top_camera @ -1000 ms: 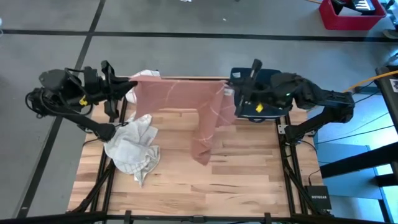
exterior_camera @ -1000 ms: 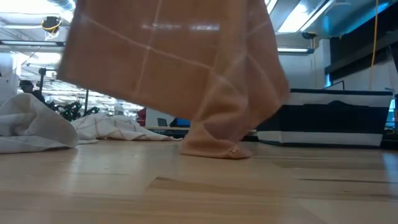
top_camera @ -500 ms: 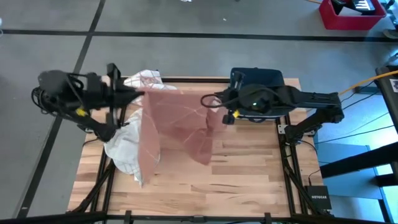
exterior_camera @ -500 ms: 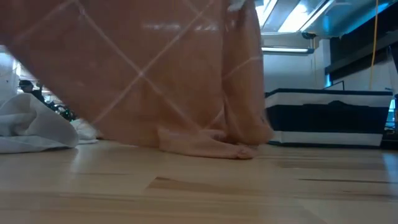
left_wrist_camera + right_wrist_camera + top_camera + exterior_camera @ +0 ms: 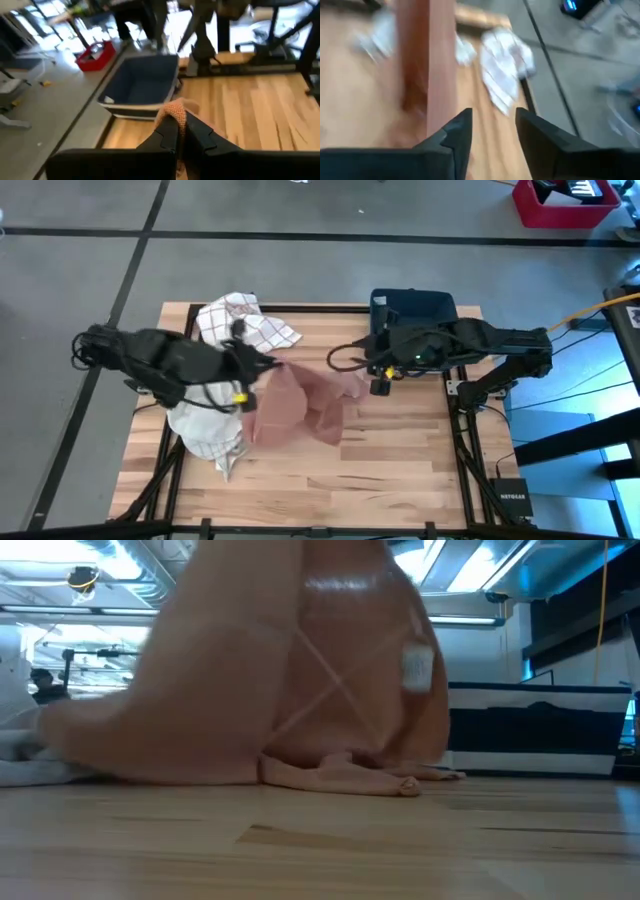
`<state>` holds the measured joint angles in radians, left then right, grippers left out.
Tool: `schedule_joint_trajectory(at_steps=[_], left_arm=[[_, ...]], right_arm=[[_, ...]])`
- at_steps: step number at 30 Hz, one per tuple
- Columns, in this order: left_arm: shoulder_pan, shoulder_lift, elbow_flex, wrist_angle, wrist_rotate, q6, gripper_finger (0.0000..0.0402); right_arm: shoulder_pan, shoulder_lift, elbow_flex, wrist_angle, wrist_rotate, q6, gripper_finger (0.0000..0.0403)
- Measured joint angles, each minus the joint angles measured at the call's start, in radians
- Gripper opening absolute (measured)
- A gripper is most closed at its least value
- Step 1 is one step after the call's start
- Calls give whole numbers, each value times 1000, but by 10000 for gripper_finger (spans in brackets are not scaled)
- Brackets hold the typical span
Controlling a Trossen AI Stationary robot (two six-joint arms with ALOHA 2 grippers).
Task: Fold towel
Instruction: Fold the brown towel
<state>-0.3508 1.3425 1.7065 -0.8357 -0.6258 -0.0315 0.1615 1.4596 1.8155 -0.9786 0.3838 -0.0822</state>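
The salmon-pink checked cloth towel [image 5: 300, 402], earlier stretched between both arms, now hangs from the left gripper, its lower part resting on the wooden desk [image 5: 400, 450]. The left gripper [image 5: 262, 364] still pinches its nine-o'clock corner; the right gripper [image 5: 372, 372], fingers [image 5: 455, 131] now spread, has released it.

Both arms are black and jointed, with loose black cables looped along their links. The left arm [image 5: 160, 360] and right arm [image 5: 470, 340] each carry what looks like a small yellow tag. The fingers [image 5: 455, 137] are matte black, angular wedges.
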Motion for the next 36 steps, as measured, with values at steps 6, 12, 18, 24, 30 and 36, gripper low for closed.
schedule_joint_trajectory(at_steps=[6, 12, 18, 24, 30, 36], left_arm=[[38, 105, 0, 10, 114, -47, 1], [64, 153, -1, 6, 113, -70, 1], [66, 169, -1, 7, 126, -71, 1], [63, 172, -1, -18, 141, -75, 1], [54, 171, -1, -39, 175, -76, 1], [55, 171, -1, -12, 175, -70, 1]], right_arm=[[50, 22, -112, 243, -143, -38, 165], [90, 76, -184, 383, -114, -50, 148], [87, 134, -192, 446, 2, 2, 133], [87, 142, -191, 412, 105, 2, 127], [87, 138, -191, 414, 81, -33, 126], [87, 179, -191, 447, 42, -48, 126]])
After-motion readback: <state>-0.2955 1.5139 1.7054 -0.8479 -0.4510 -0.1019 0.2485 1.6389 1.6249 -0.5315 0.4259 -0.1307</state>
